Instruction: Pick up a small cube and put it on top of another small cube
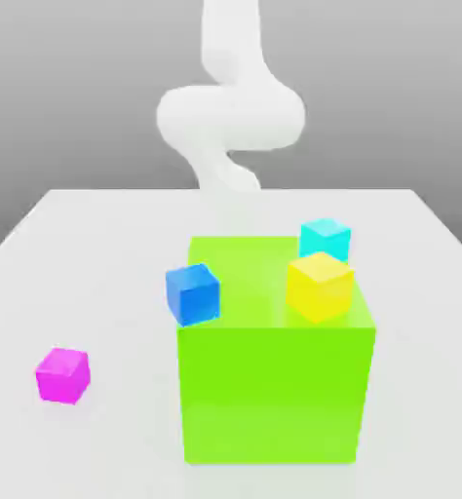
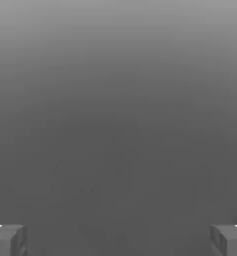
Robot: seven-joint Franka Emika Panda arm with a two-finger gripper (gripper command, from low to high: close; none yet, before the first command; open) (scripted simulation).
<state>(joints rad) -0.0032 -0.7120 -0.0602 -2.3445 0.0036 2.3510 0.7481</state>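
The white arm (image 1: 231, 117) rose at the far side of the table (image 1: 98, 244), its links bunched into a bend above the far edge, well back from the cubes. In the hand view the gripper (image 2: 118, 240) stood wide open, its two grey fingertips (image 2: 8, 240) at opposite edges with plain grey between them and nothing held. The pink cube (image 1: 62, 374) sat alone on the table toward the exterior view's left, near the front, well apart from the green cube (image 1: 274, 375). The green cube, far larger, stood near the table's middle. The blue cube (image 1: 193, 292) sat beside its left upper edge; whether the two touched I could not tell. The yellow cube (image 1: 319, 286) appeared to rest on its top near the right edge. The cyan cube (image 1: 325, 239) lay just beyond the yellow one.
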